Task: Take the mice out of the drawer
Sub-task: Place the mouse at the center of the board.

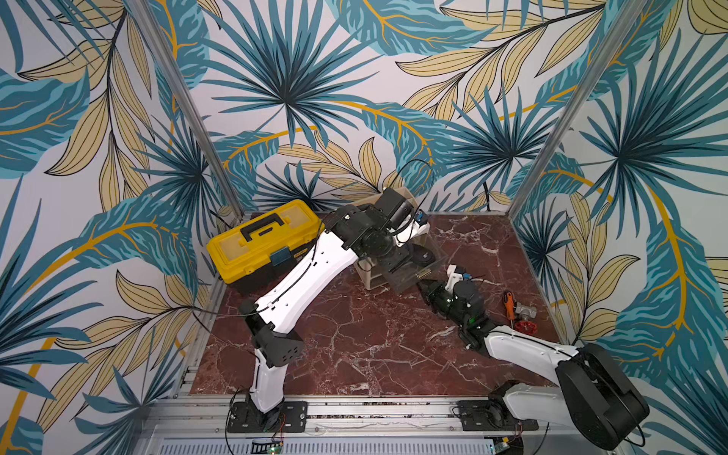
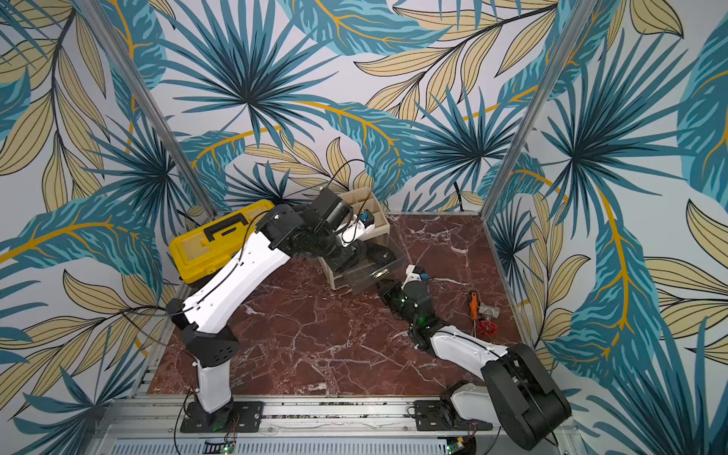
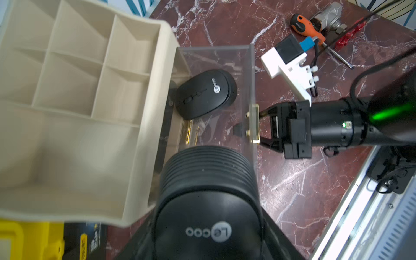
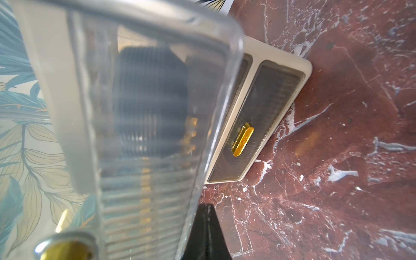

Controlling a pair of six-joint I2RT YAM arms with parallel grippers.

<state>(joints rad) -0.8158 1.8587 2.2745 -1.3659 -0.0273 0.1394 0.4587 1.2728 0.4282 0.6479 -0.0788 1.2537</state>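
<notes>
Black oval mouse with white logo, grasped by left pincer; right pincer is shut near drawer handle.

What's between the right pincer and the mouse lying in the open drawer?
Left wrist view: only the drawer's clear front panel with its gold handle, where the right pincer sits. The mouse lies inside, behind that panel.

the cell is enclosed on three sides by walls papered with large teal, beige and mustard palm leaves on a pale ground. two slanted aluminium posts are seen at the back corners (one on each side). the base is formed by a dark red marble-patterned surface veined in white, bordered at its near edge by an aluminium rail. the scene is evenly, softly lit.
</notes>
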